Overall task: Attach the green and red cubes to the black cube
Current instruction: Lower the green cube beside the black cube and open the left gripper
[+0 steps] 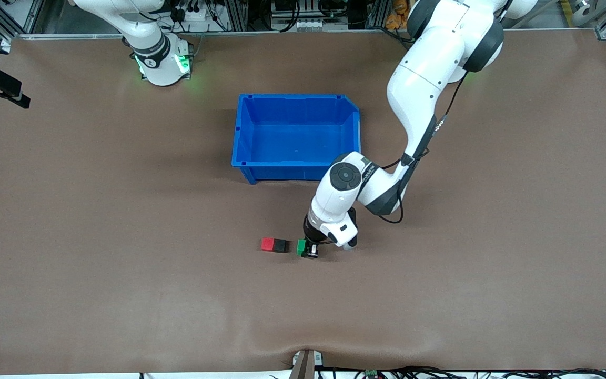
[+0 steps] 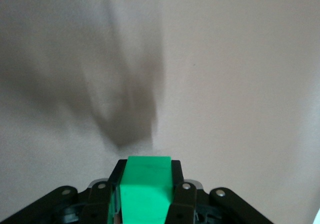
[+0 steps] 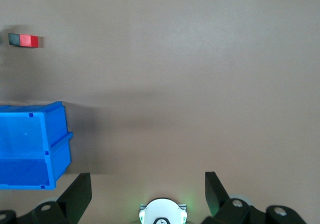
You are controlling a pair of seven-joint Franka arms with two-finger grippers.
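Left gripper (image 1: 311, 251) pinches the green cube (image 2: 146, 190) between black fingers (image 2: 183, 200), low over the table (image 1: 124, 295), just beside the black cube (image 1: 280, 245); small gap between them. Red cube (image 1: 268, 243) sits flush against the black cube. No legible writing. Cubes matte, square-edged. Blue plastic bin (image 1: 250, 131) stands farther from the front camera. Right gripper (image 3: 148, 190) waits, fingers spread, above its base.
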